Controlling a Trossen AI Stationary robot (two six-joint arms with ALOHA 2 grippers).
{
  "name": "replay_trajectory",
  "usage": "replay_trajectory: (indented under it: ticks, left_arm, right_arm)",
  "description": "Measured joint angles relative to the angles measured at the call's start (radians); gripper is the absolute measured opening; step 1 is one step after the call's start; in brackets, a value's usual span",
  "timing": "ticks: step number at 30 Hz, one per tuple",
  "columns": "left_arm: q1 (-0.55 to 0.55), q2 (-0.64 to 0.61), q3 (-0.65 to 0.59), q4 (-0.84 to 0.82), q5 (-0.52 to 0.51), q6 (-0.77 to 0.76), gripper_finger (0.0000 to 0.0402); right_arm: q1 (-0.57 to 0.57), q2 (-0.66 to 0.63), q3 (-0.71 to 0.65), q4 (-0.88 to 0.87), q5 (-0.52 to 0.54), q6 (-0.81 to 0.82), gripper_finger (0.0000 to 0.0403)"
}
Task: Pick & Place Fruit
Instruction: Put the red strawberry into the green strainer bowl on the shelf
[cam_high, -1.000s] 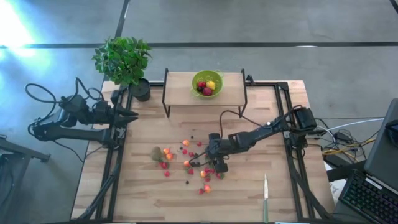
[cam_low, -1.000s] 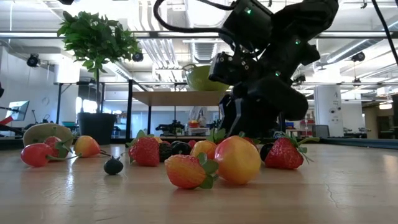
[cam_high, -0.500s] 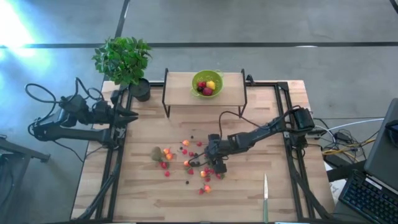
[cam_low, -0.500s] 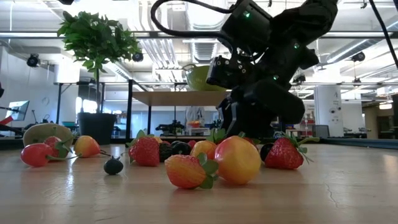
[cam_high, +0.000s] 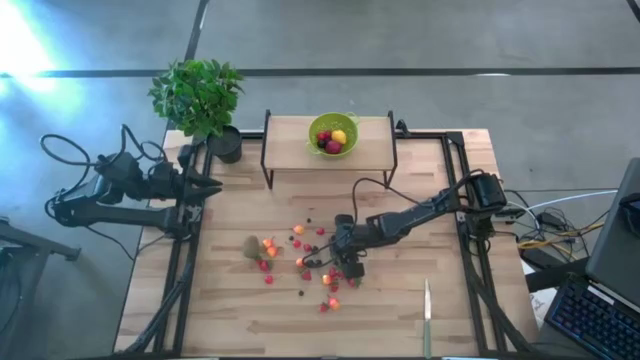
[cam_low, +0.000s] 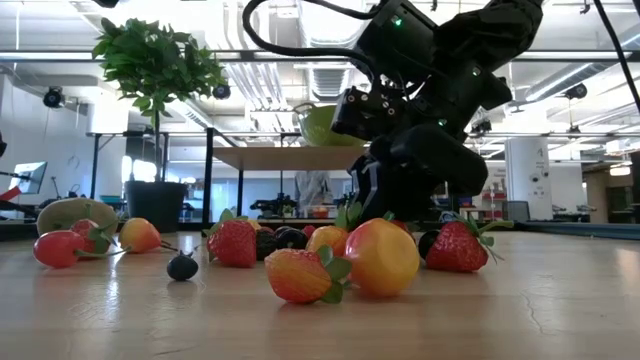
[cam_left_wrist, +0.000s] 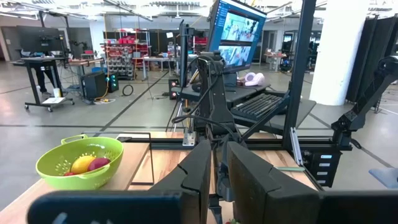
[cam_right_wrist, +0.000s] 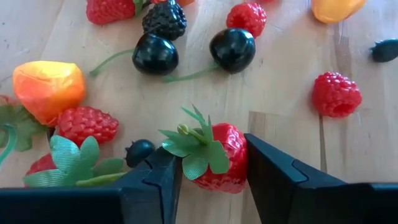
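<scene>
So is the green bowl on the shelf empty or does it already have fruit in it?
Not empty. The green bowl on the shelf holds a yellow fruit and red fruits.

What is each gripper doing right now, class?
Left gripper: slightly open, empty, parked at the table's left edge.
Right gripper: closing around a strawberry among the scattered fruit; a firm grip cannot be told.

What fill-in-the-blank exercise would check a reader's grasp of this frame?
1. The right gripper has its fingers on either side of a red ____.
2. The lime-green bowl stands on a raised ____.
3. The left gripper waits near the potted ____.
4. The knife lies near the table's ____ edge.

Missing words: strawberry; shelf; plant; front
</scene>
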Motion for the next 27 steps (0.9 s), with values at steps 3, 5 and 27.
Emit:
replay_trajectory:
  ticks: [3, 5, 27]
  left_arm:
    - [0.0, 0.0, 0.0, 0.0, 0.0, 0.0, 0.0062]
    - [0.0, 0.0, 0.0, 0.0, 0.0, 0.0, 0.0062]
    - [0.001, 0.001, 0.0, 0.0, 0.0, 0.0, 0.0062]
  right_arm:
    - [0.0, -0.001, 0.0, 0.0, 0.0, 0.0, 0.0158]
    - [0.0, -0.002, 0.0, 0.0, 0.0, 0.0, 0.0157]
    - [-0.183, -0.19, 0.478, -0.442, 0.002, -0.198, 0.0137]
